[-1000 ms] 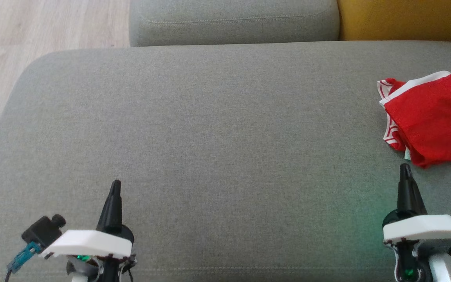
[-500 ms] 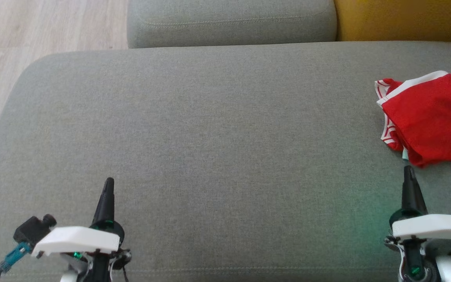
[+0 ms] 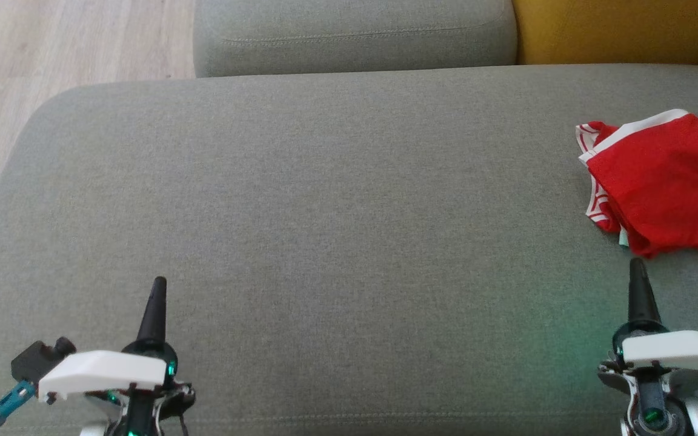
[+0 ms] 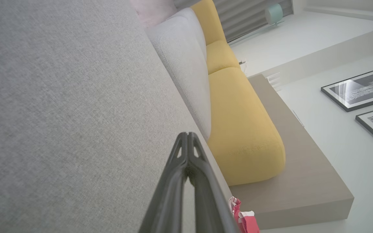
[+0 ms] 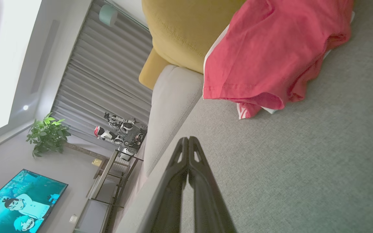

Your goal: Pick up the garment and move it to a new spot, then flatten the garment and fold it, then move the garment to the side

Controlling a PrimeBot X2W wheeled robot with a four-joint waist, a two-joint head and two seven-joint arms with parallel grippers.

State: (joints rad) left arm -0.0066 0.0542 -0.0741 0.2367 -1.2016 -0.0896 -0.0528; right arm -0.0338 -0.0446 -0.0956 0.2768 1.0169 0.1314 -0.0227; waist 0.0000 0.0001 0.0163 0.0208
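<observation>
The garment [image 3: 664,181] is red with white trim and lies loosely folded at the right edge of the grey sofa seat [image 3: 325,200]. It also shows large in the right wrist view [image 5: 270,55] and as a small red bit in the left wrist view [image 4: 244,216]. My right gripper [image 3: 637,266] is shut, its tip just in front of the garment's near edge, not touching it. My left gripper [image 3: 159,284] is shut at the lower left, far from the garment, with nothing held. Both wrist views show the fingertips [image 5: 188,139] pressed together [image 4: 188,136].
A grey back cushion [image 3: 355,33] and a yellow cushion [image 3: 615,30] line the far side of the seat. Wooden floor [image 3: 52,42] lies beyond the seat's left edge. The wide seat stretches bare between the two grippers.
Both grippers have hardly moved and stay shut. The camera has shifted a little; the garment lies as before.
</observation>
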